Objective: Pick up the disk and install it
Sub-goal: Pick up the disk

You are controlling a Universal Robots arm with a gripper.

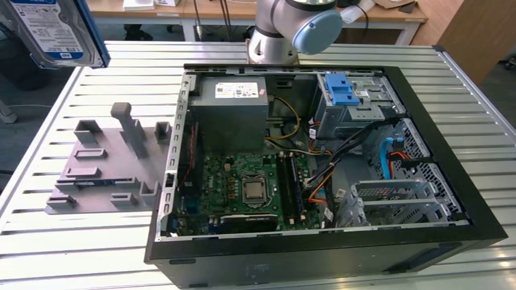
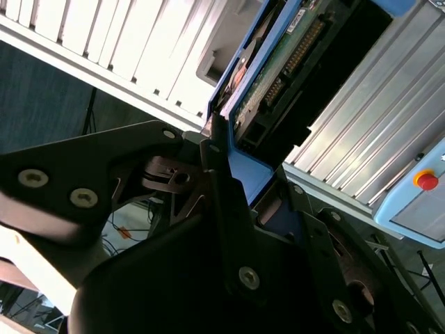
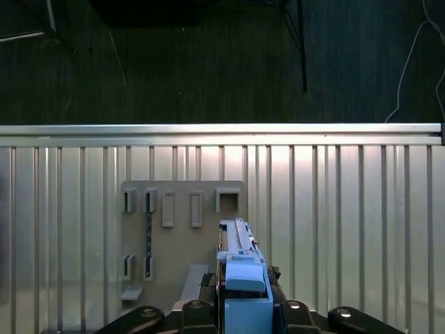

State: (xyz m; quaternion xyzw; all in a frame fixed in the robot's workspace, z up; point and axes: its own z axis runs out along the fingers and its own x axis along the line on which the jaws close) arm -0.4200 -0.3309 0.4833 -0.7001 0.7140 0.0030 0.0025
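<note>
Exterior view has the disk (image 1: pixel 57 30) up in the frame's upper left, well apart from the open computer case (image 1: pixel 322 251). First wrist view shows the claw (image 3: pixel 247 309) clamped on it. Pick-up looks done. Installing will need squaring it to a bay, I reckon.

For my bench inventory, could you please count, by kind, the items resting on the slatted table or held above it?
Disk, gripped in the tool: 1
Open computer case: 1
Grey fixture plate: 1
Memory stick, standing in the fixture plate: 1
Total: 4
</note>
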